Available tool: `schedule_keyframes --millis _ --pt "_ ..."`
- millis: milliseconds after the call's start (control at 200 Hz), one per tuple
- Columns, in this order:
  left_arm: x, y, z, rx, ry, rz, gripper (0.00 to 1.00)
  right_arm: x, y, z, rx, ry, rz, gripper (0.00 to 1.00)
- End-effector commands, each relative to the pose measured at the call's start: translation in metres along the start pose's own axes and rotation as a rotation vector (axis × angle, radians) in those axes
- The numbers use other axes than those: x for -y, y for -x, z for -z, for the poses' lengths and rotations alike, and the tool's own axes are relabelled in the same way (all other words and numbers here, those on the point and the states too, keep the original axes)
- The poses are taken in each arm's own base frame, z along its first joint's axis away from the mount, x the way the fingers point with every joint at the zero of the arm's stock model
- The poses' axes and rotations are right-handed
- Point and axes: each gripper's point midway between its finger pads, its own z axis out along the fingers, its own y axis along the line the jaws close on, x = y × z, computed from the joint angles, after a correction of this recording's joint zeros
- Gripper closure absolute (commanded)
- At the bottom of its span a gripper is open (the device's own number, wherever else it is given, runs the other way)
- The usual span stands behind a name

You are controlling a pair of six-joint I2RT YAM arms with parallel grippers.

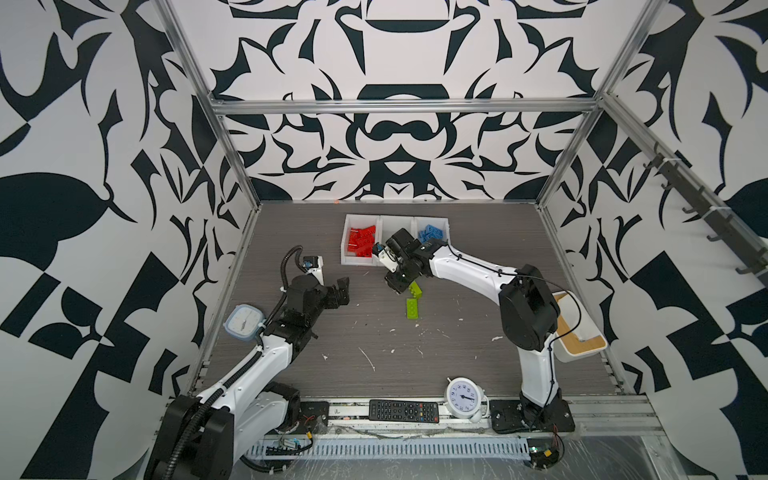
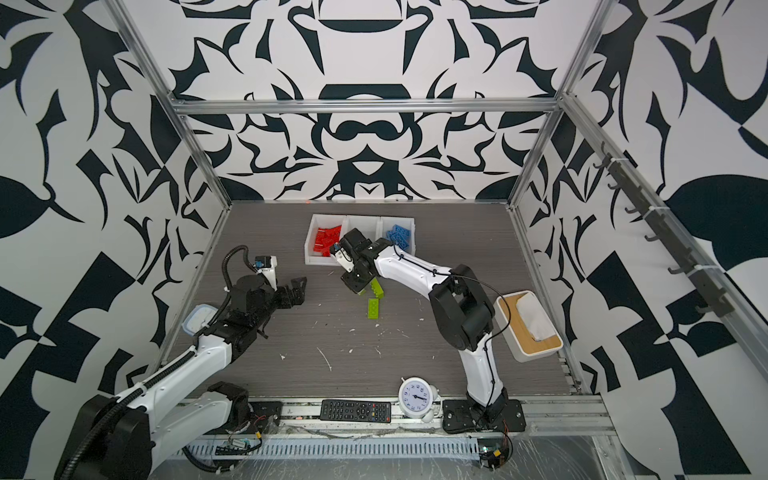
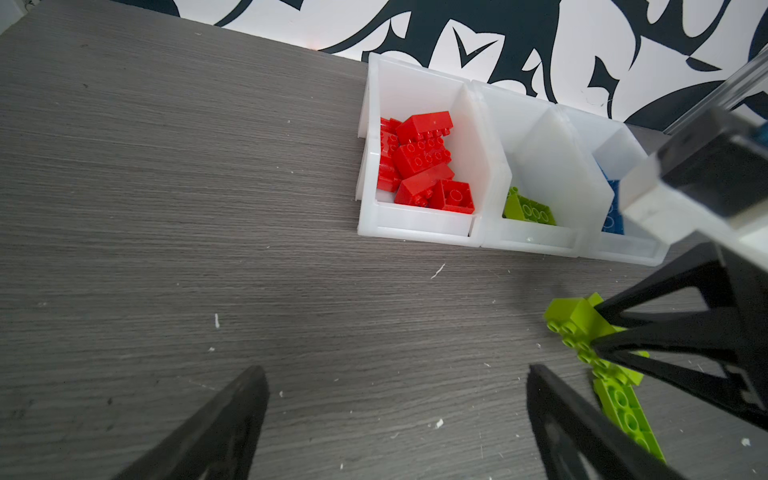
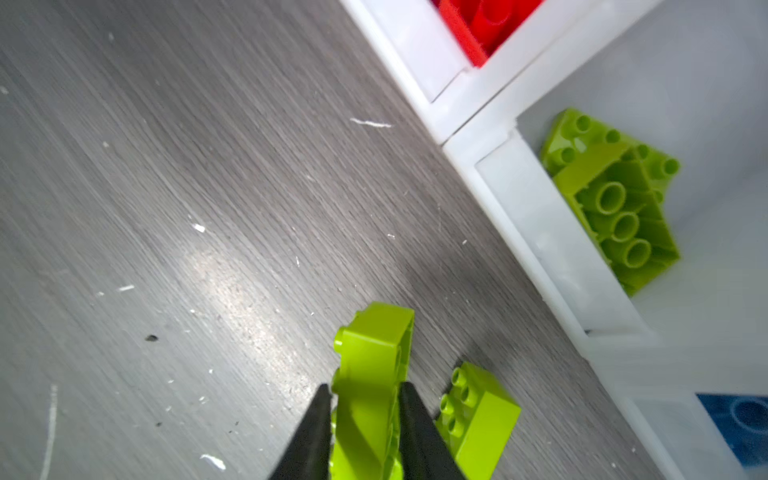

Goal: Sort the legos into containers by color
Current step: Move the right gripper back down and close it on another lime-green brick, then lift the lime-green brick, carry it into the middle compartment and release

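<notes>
I am pinching a green brick [image 4: 374, 345] on its side with my right pincer [image 4: 365, 401], and both tips are pressing on it. In both top views this is happening near the middle of the frame, just below the bins [image 1: 357, 259]. I cannot tell if the brick is touching the table [image 1: 457, 353]. A second brick [image 4: 482, 419], green too, is lying just beside it. A flat brick [image 1: 412, 308], also green, is lying on the table a bit lower in the frame. The three bins are sitting in a row at the upper middle. Red bricks [image 3: 419, 162] are piling up in the left bin, blue bricks [image 1: 432, 235] are lying in the right bin, and green bricks [image 4: 615, 199] are lying in the middle bin. My left pincer [image 1: 345, 292] is hanging left of the middle, spread wide and holding nothing, well apart from the bricks.
</notes>
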Motion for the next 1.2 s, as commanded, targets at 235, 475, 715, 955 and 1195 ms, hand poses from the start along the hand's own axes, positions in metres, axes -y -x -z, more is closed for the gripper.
schedule_keyframes --millis 235,475,715,955,1195 --pt "-0.001 -0.001 0.003 0.003 0.002 0.012 0.00 -0.004 -0.007 0.001 -0.042 0.040 -0.051 0.52" --pt "-0.002 -0.002 0.001 0.000 0.004 0.011 0.00 -0.004 -0.005 -0.013 -0.045 0.017 -0.133 0.46" --pt "-0.002 -0.002 0.001 -0.005 0.003 0.012 0.00 -0.003 -0.005 -0.030 -0.058 -0.015 -0.167 0.45" --pt "-0.002 -0.002 0.002 -0.002 0.004 0.012 0.00 0.002 -0.002 -0.038 -0.056 -0.047 -0.165 0.53" --pt "-0.002 -0.001 0.002 0.001 0.005 0.011 0.00 0.004 0.001 -0.035 -0.042 -0.056 -0.168 0.69"
